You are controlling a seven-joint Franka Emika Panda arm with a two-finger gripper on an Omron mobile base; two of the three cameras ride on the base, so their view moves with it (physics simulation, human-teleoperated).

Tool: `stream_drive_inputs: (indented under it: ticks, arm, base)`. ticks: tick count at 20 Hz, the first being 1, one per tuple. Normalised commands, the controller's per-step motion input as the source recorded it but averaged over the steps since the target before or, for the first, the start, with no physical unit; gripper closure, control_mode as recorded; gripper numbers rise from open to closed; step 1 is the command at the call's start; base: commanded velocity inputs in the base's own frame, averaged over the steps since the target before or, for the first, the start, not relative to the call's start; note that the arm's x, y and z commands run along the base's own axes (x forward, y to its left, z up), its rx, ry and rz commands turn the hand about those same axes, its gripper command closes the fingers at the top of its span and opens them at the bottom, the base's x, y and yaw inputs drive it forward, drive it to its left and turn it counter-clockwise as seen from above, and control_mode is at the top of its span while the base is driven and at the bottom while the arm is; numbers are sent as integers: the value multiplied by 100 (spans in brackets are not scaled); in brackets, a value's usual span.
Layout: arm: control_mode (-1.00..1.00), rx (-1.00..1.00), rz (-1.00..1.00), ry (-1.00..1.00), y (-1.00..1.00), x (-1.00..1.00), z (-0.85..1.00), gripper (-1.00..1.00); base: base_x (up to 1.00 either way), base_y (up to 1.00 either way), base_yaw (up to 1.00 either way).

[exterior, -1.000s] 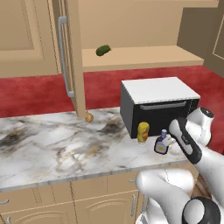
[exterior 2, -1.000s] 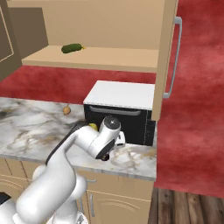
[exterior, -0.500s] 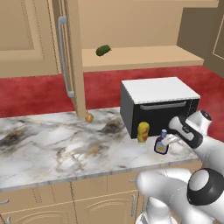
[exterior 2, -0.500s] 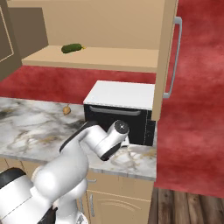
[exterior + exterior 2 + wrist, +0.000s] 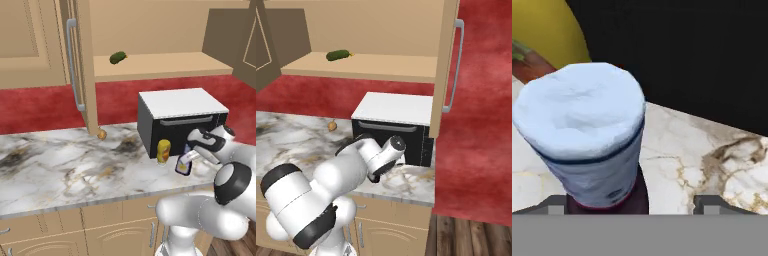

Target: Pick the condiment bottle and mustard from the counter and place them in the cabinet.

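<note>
In the hand view the condiment bottle [image 5: 587, 145] stands upright at lower left, its pale blue cap big in the frame; the claw [image 5: 632, 204] has its tips apart at the bottom edge, one either side of the bottle, not clamped; the mustard [image 5: 163, 151] stands just left of it on the marble table [image 5: 60, 170], before the black microwave [image 5: 180, 117]; the cabinet [image 5: 160, 65] shelf above holds a green pickle [image 5: 118, 57].

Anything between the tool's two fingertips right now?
Yes. In the hand view the condiment bottle stands between the tool's fingertips, cap toward the camera; whether the pads touch it is unclear. The mustard sits just behind it.
</note>
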Motion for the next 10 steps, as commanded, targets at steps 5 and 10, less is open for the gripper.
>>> stream_drive_inputs:
  ticks: [5, 10]
  arm:
    - [-100, 1, 9, 0, 5, 9, -21, 100]
    - [-100, 0, 9, -2, 25, -18, -2, 100]
  base:
    - [0, 0, 0]
    - [0, 0, 0]
